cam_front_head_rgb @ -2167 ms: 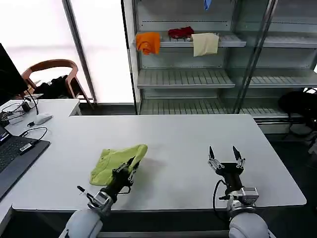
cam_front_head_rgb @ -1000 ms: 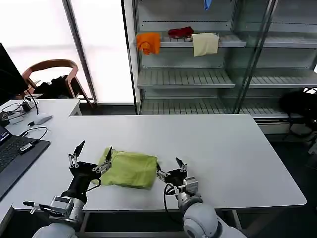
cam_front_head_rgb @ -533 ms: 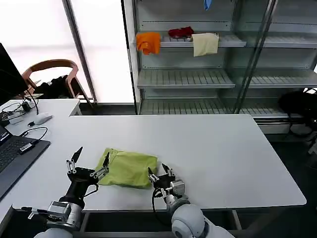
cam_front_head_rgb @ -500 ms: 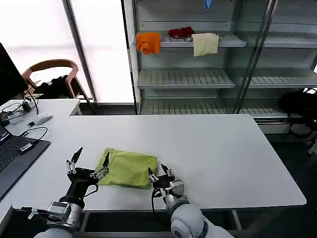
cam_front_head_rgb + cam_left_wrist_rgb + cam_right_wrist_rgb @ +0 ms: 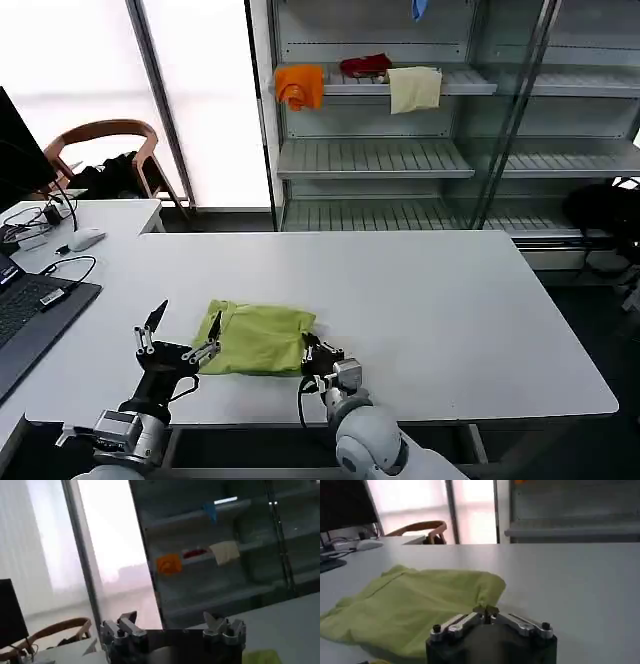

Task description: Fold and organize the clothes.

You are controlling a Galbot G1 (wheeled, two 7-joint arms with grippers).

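1. White table (image 5: 420, 300) fills the head view, with one T-shirt (image 5: 258, 338) folded near its front edge. The left gripper (image 5: 180, 335) stands spread wide beside the shirt; the right gripper (image 5: 312, 352) is closed on its other edge.
2. Left wrist view: fingers (image 5: 120, 626) apart, holding nothing.
3. Right wrist view: fingertips (image 5: 485, 611) pinch the shirt's edge (image 5: 487, 592). This looks like repositioning; next, drag that edge to the right.

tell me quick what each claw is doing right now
Left claw: open, holding nothing, beside the T-shirt.
Right claw: shut on the T-shirt's edge.
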